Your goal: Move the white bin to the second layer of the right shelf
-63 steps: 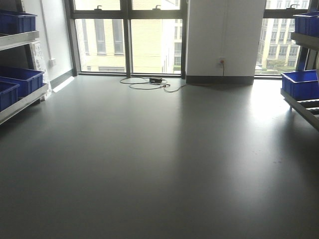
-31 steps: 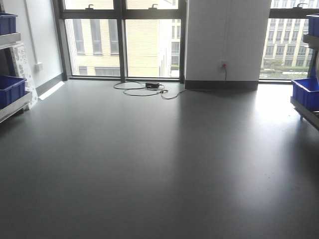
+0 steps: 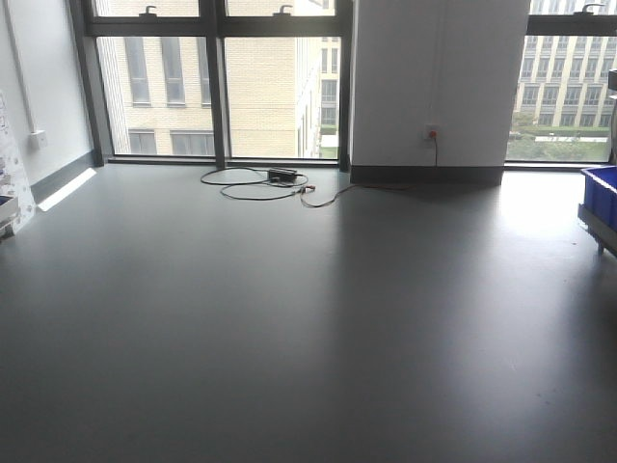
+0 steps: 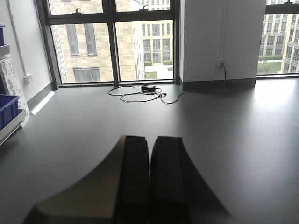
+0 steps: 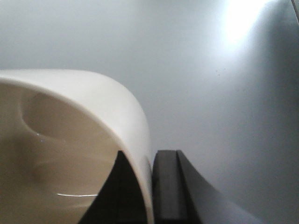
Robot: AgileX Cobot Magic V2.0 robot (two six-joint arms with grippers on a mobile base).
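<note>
The right claw (image 5: 150, 161) is clamped on the white bin (image 5: 88, 93). One of its black fingers (image 5: 166, 186) sits outside the tub and the other inside, with the glossy wall pinched between them just below the rim. That pinch looks chosen because no handle shows, so the wall is the only thing to bite. The bin hangs from this hold over the bare grey floor (image 5: 210, 93), its mouth turned toward the wrist camera, and it touches nothing else that I can see. The left claw (image 4: 150, 149) has its two fingers pressed together with nothing between them. It seems parked out of the way while one arm carries the load.

Further out, the front view shows open floor running to a white pillar (image 3: 439, 87) between the windows. A black cable (image 3: 255, 183) lies coiled just left of the pillar's foot. Well to the right of the pillar, at the frame edge, is a blue crate (image 3: 600, 193), likely standing on the right-hand rack. The right shelf second layer is only partly in view. I judge the bin to be in mid-carry, and the base must face right of the pillar before any placing.
</note>
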